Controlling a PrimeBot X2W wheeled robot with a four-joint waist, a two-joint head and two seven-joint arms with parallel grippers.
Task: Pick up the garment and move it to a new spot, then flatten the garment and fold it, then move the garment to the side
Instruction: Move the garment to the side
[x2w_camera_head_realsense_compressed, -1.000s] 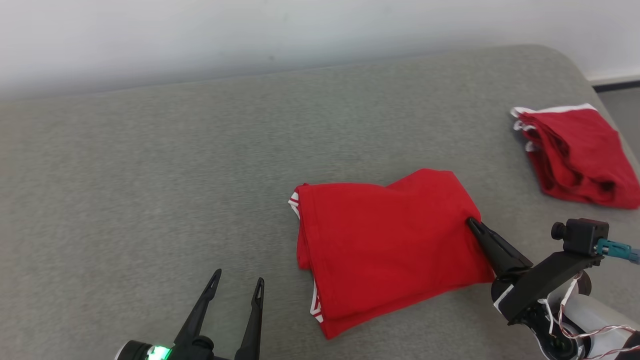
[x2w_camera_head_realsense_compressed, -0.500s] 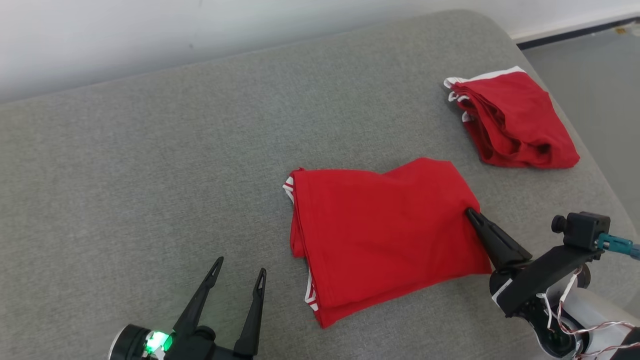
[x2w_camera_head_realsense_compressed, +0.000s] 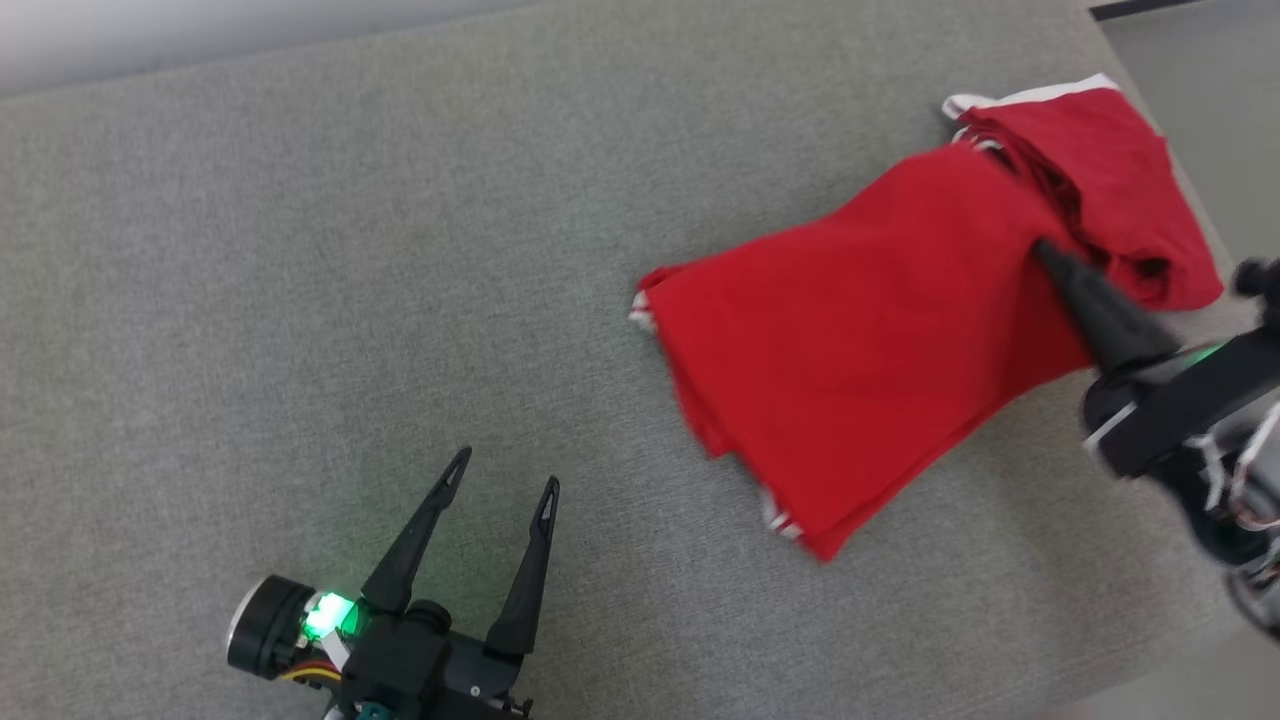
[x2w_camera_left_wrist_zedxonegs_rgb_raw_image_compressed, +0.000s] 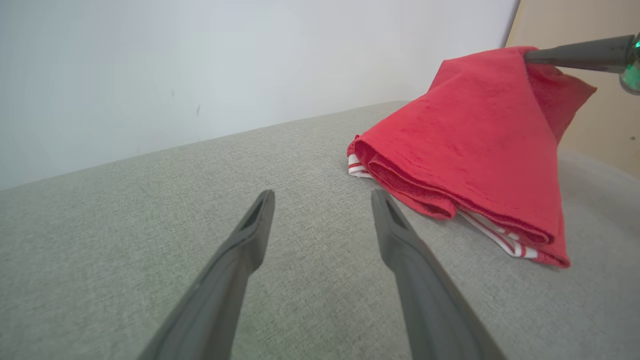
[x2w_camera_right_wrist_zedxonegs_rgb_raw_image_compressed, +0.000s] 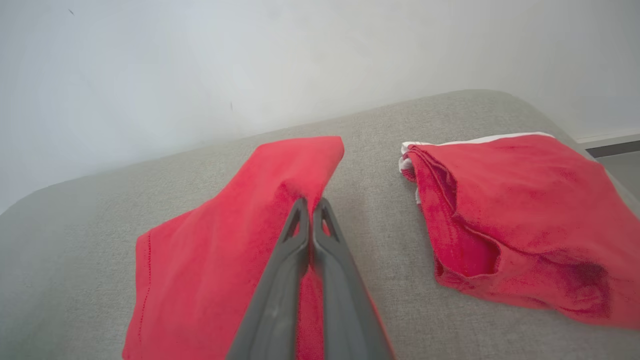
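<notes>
Evidently move-aside step: right gripper (x2w_camera_head_realsense_compressed: 1042, 250) fingers clenched on folded red cloth garment (x2w_camera_head_realsense_compressed: 850, 340); left gripper (x2w_camera_head_realsense_compressed: 505, 470) fingers released. Next, probably: lower it rightward.

Your left gripper (x2w_camera_head_realsense_compressed: 506, 470) sits well to the left of the folded red garment (x2w_camera_head_realsense_compressed: 850, 340) and nearer the robot's body. It is clear of the cloth, and its two long dark fingers are spread wide with nothing between them. Your right gripper (x2w_camera_head_realsense_compressed: 1042, 248) reaches in from the garment's right side. Its fingers are pressed tight together, pinching the cloth's edge and holding that edge lifted. Its wrist behind is blurred.
</notes>
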